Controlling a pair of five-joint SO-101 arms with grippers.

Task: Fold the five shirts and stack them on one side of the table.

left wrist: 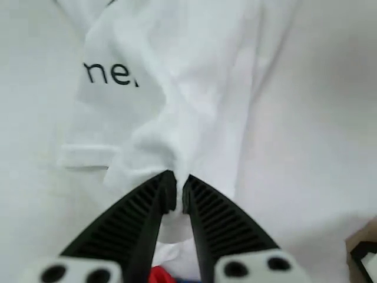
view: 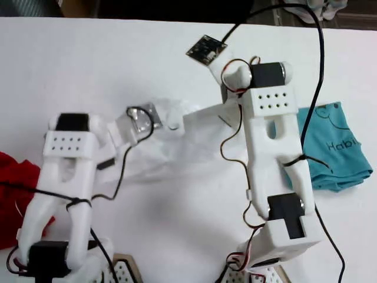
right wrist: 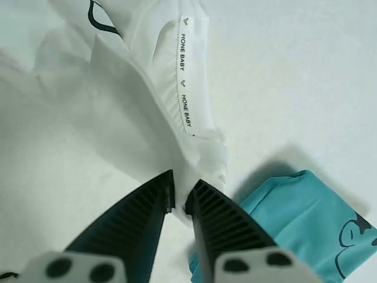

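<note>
Table point(view: 88, 59) carries white shirt point(view: 174, 150), teal shirt point(view: 336, 150), red shirt point(view: 12, 191).

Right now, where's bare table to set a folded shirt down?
Biggest bare patch: far-left table, beyond the left arm and white shirt. A smaller one lies near, between the arms' bases. Crowded: the middle, where left gripper and right gripper pinch the white shirt; teal shirt on the right, red shirt at the left edge.

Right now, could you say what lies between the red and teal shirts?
The white shirt lies between them in the high view, with the left claw and right claw shut on it.
</note>
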